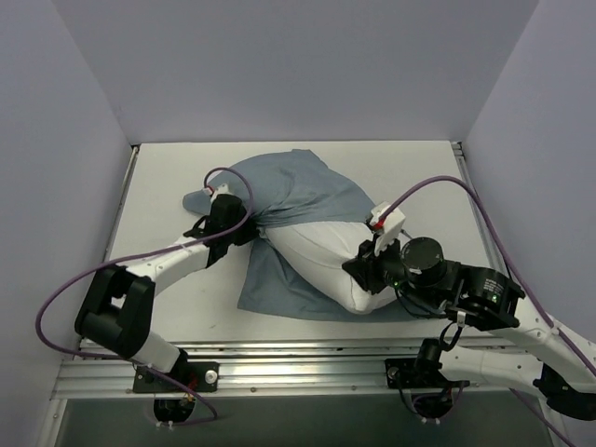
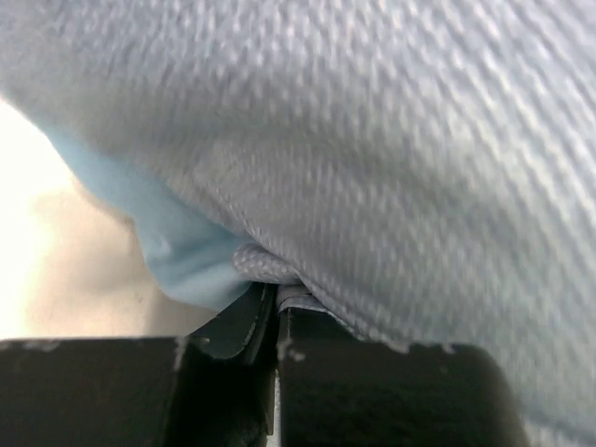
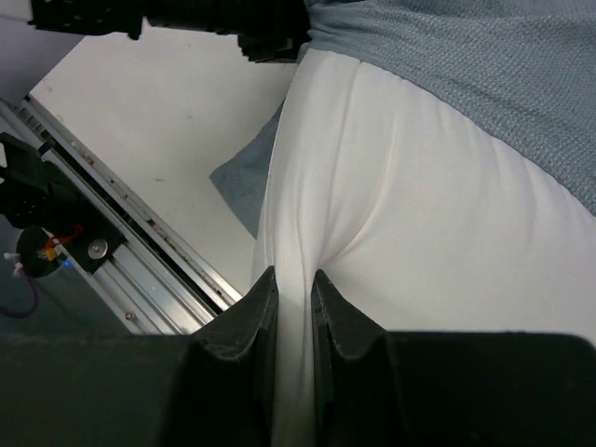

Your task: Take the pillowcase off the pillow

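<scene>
1. Pinching a fold of the white pillow (image 3: 419, 242), the right gripper (image 3: 291, 289) is nearly closed; that grip should anchor it.
2. The left gripper (image 2: 276, 296) is clamped on bunched pillowcase (image 2: 400, 140) right at its tips.
3. Draw the left gripper away from the right one, low and steady, so the pillowcase slides off rather than dragging the pillow.

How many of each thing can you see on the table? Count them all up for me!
White pillow: 1
Blue pillowcase: 1
Robot arms, left and right: 2
Purple cables, left and right: 2
Total: 6
</scene>
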Action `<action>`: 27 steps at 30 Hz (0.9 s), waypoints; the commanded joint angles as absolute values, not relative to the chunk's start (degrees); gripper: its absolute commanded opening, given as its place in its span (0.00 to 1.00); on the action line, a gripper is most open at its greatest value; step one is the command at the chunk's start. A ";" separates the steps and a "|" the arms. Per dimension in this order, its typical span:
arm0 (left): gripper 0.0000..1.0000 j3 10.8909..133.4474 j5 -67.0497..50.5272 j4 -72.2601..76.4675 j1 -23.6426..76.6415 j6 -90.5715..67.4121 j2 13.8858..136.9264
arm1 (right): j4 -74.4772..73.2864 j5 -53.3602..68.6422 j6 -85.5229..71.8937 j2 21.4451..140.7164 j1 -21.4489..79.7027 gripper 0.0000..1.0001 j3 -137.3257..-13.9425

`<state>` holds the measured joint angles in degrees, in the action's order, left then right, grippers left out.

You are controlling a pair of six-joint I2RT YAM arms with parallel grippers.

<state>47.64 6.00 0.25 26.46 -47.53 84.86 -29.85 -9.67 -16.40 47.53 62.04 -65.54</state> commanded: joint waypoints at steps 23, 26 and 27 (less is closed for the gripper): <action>0.94 53.53 5.10 -24.43 28.98 -40.16 61.02 | -18.19 -20.63 -22.49 58.98 54.86 0.87 -60.74; 0.95 52.30 4.49 -24.44 37.14 -43.06 59.15 | -21.88 -21.28 -24.69 58.44 50.55 0.88 -60.03; 0.95 51.86 3.79 -23.82 38.83 -44.20 59.32 | -22.49 -20.40 -25.65 59.06 47.49 0.89 -59.25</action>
<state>53.98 5.32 -19.44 33.43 -41.80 58.48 -17.93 -14.83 -22.59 59.02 51.75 -58.61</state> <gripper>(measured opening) 0.947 0.884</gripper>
